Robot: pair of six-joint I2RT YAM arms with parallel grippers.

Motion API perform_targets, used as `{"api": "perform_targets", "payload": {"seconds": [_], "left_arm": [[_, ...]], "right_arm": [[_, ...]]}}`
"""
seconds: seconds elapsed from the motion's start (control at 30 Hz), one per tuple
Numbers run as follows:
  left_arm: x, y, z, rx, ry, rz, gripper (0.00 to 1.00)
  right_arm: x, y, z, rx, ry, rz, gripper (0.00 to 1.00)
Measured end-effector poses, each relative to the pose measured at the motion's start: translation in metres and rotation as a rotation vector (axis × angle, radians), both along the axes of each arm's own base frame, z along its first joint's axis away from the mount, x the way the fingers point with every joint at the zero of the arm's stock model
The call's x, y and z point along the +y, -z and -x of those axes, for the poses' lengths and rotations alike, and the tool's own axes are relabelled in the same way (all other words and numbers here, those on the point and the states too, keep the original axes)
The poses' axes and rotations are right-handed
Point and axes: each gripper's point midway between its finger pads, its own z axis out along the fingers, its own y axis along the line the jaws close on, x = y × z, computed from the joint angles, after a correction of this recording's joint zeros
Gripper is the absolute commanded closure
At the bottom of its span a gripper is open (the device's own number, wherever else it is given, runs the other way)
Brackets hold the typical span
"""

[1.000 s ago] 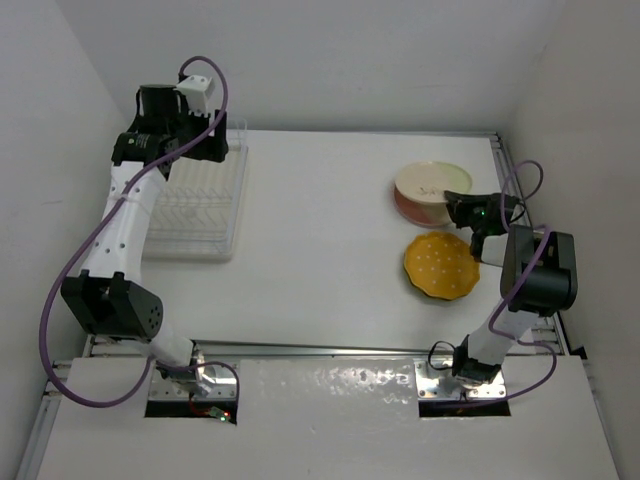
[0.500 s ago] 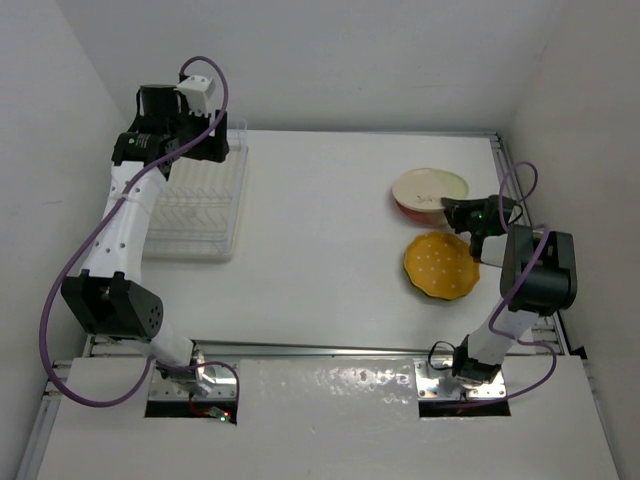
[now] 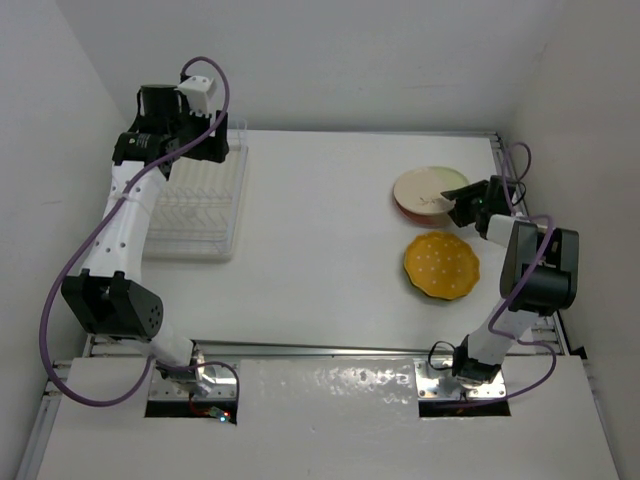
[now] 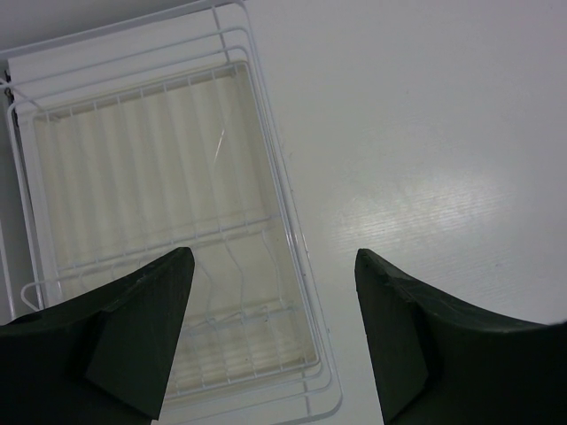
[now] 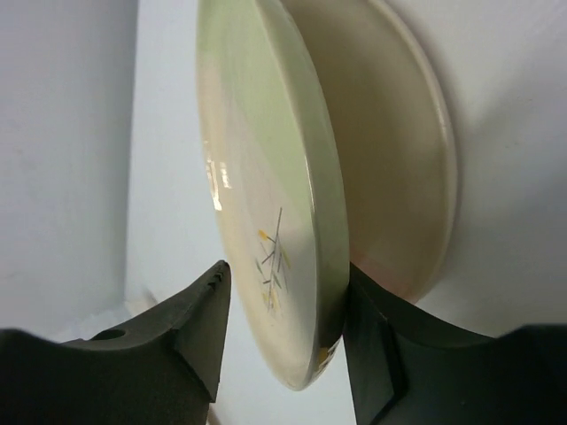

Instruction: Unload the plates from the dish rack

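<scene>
A white table [image 3: 320, 230] fills the view, boxed in by plain white walls [image 3: 300, 60]. Nearest the arm bases, at the lower right, the orange plate [image 3: 441, 265] lies flat on the table by itself.

Just above it in the frame, the right gripper [image 3: 462, 208] straddles the right rim of the cream plate [image 3: 425, 185]. Its jaws are partly open. One finger lies against the underside and the other stands clear of the face, so the rim appears unclamped. The cream plate rests on the white-and-pink plate [image 3: 402, 207], stacked at the right of the table.

These plates look like glazed ceramic: stiff, fairly heavy, slick and breakable. A pinch deep over the rim would probably hold best, with a slow set-down.

Farthest off, at the upper left, the dish rack [image 3: 205, 225] sits near the wall. The left gripper [image 4: 273, 257] hovers over it with its jaws wide apart and nothing between them. No plate shows among the ribs in its wrist view.
</scene>
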Motion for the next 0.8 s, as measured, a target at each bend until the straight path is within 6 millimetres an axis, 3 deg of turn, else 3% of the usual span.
{"api": "perform_targets", "payload": {"seconds": [0.17,0.43,0.53,0.67,0.73,0.8], "left_arm": [[0.000,0.005,-0.002,0.011,0.000,-0.001,0.29],[0.002,0.007,-0.003,0.015,-0.003,-0.010,0.28],[0.003,0.007,-0.003,0.015,-0.004,-0.014,0.28],[0.004,0.007,-0.004,0.014,-0.005,-0.020,0.28],[0.005,0.007,-0.004,0.013,-0.006,-0.025,0.28],[0.005,0.007,-0.004,0.012,-0.005,-0.029,0.28]], "right_arm": [[-0.005,0.010,0.010,0.117,-0.031,0.064,0.46],[-0.014,0.034,0.018,0.280,-0.077,0.126,0.48],[-0.017,0.045,0.019,0.342,-0.098,0.144,0.48],[-0.022,0.047,0.014,0.377,-0.119,0.170,0.49],[-0.024,0.046,0.015,0.386,-0.124,0.184,0.55],[-0.026,0.048,0.018,0.400,-0.129,0.202,0.68]]}}
